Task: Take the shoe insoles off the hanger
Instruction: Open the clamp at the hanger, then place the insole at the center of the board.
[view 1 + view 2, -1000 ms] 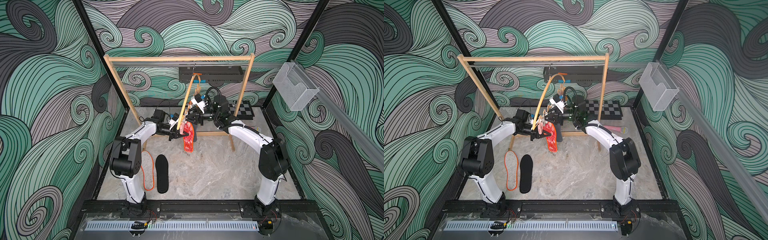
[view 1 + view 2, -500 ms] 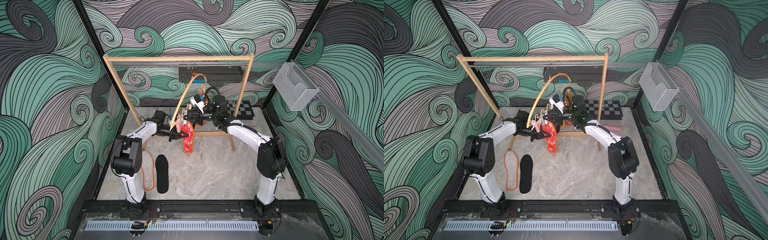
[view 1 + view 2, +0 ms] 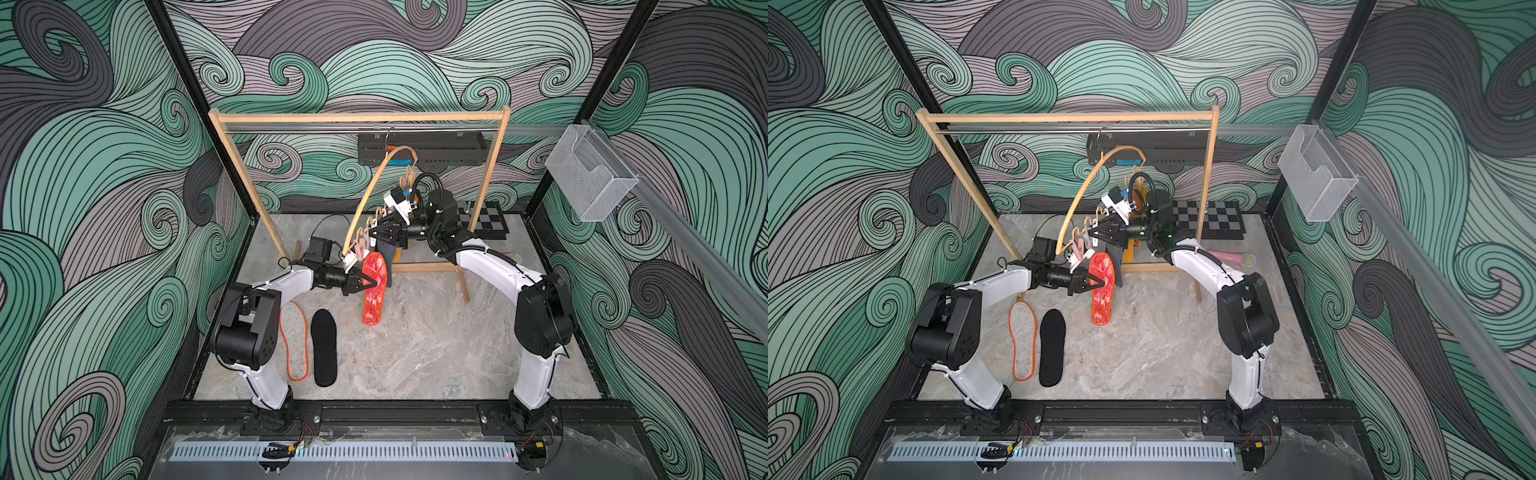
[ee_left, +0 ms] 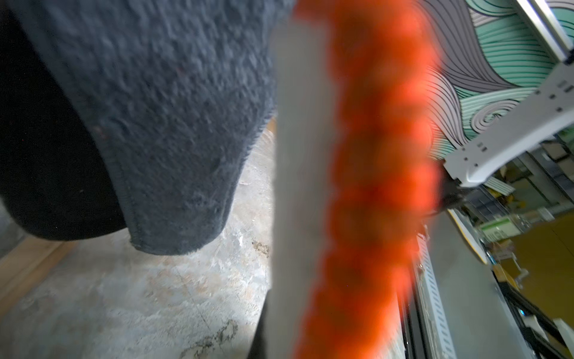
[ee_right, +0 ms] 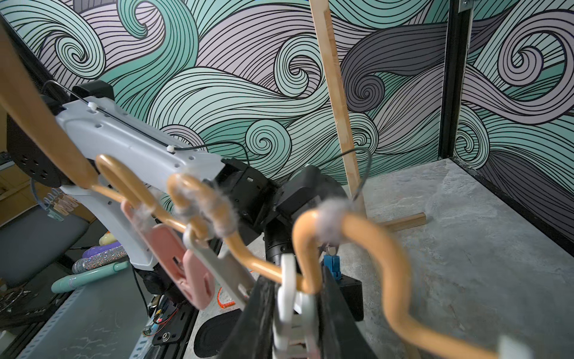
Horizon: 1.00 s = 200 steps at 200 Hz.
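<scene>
With the left gripper (image 3: pixel 374 284) clamped on the red-white insole (image 3: pixel 374 305) already free below the low end of the hanger (image 3: pixel 361 208) and the right gripper (image 3: pixel 372 234) pinched shut on a white clothespeg (image 5: pixel 287 279), I am aiming to draw the insole straight down.

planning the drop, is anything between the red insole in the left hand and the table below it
Nothing visible. The left hand is shut on the red mottled insole, and the table under its lower end is bare. The black insole and the orange-edged insole lie nearer the left arm's base, clear of it.
</scene>
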Motion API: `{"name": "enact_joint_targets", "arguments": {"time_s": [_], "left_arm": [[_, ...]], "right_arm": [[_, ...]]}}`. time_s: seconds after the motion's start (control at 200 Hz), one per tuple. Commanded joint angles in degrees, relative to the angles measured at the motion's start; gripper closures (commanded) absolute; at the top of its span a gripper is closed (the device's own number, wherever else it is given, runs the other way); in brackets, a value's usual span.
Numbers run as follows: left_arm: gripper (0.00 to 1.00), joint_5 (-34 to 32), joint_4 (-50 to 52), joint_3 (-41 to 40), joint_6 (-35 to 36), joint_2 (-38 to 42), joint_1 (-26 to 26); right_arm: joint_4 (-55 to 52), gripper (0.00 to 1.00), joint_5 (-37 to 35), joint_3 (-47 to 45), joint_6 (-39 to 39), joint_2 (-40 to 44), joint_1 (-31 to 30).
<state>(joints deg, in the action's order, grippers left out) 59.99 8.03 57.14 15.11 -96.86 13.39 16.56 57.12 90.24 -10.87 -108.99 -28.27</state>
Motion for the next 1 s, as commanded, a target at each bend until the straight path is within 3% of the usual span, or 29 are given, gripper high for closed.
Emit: {"name": "enact_joint_targets", "arguments": {"time_s": [0.0,0.205,0.31,0.525,0.68,0.896,0.996], "left_arm": [[1.0,-9.97,-9.17,-2.29,-17.04,6.71,1.44],[1.0,-26.36,3.65,-5.02,-30.11,19.7,6.61],[1.0,-26.71,8.59,-9.42,-37.94,26.92,7.16],[1.0,-27.73,18.09,-17.26,-42.81,35.99,7.78],[1.0,-31.47,20.91,-20.08,-45.1,34.98,9.91],[1.0,-30.02,23.94,-16.54,-44.54,24.61,10.87],[1.0,-32.39,25.59,-15.5,-43.87,21.92,10.87]], "right_arm": [[0.93,1.0,0.19,-0.32,0.56,-0.12,0.58],[1.2,1.0,0.64,-0.02,-0.17,-0.5,0.67],[1.2,1.0,1.29,0.25,-0.44,-0.61,0.68],[1.37,1.0,1.45,-0.15,-0.46,-0.44,0.67],[1.64,1.0,1.67,-0.13,-0.9,-0.83,0.67],[1.81,0.99,1.67,-0.83,-0.75,-0.79,0.68],[1.81,0.98,1.84,-0.94,-0.67,-0.86,0.68]]}}
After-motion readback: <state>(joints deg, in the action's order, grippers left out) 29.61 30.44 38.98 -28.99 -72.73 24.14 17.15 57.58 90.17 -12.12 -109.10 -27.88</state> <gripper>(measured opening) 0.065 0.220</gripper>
